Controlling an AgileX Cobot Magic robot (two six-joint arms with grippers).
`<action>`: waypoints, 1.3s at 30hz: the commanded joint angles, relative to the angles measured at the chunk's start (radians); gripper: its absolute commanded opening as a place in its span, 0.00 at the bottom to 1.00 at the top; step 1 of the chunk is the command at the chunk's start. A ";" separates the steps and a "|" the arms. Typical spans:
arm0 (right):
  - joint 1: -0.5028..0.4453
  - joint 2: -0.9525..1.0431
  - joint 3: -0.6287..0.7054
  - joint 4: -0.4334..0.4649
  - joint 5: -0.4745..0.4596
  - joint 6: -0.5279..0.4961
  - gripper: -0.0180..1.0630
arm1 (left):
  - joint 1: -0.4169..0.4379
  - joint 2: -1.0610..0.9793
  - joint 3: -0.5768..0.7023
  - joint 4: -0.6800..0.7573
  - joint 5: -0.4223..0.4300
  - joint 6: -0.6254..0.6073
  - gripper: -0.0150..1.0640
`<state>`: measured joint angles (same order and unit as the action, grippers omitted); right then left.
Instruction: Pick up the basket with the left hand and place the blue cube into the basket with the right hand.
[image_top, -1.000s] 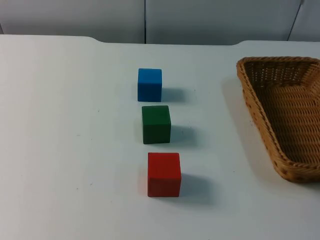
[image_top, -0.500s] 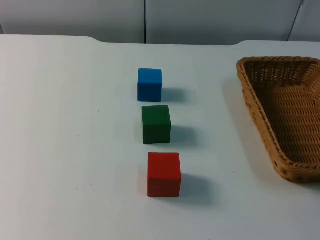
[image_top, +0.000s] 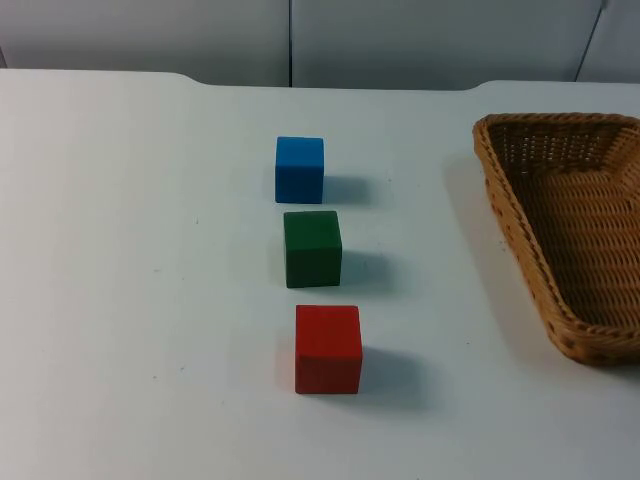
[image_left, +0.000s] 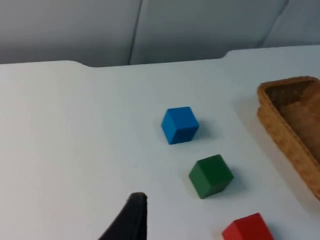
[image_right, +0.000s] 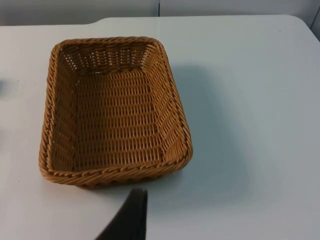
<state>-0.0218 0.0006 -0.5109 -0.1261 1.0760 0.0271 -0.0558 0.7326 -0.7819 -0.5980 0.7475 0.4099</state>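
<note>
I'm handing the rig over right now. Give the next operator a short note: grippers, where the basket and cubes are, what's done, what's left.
Left gripper: above the table near the cubes, holding nothing.
Right gripper: above the table by the basket's near rim, holding nothing.
Wicker basket: flat on the white table at its right side, nothing inside.
Blue cube: far end of a row of three, then the green cube, then the red cube nearest the camera; all apart.
Done: nothing yet.
Left: lift the basket with the left gripper, put the blue cube into it with the right.
</note>
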 joint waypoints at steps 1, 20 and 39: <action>-0.007 -0.001 0.005 -0.001 -0.003 -0.003 0.98 | -0.005 0.055 -0.008 -0.123 -0.024 0.098 0.99; -0.007 -0.001 0.005 -0.001 -0.003 -0.003 0.98 | -0.042 0.460 -0.112 -0.514 -0.033 0.421 0.99; -0.007 -0.001 0.005 -0.001 -0.003 -0.003 0.98 | -0.348 0.779 -0.372 -0.507 -0.224 0.400 0.99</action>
<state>-0.0218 0.0006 -0.5109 -0.1261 1.0760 0.0271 -0.3855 1.4909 -1.1384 -1.1009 0.5560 0.8154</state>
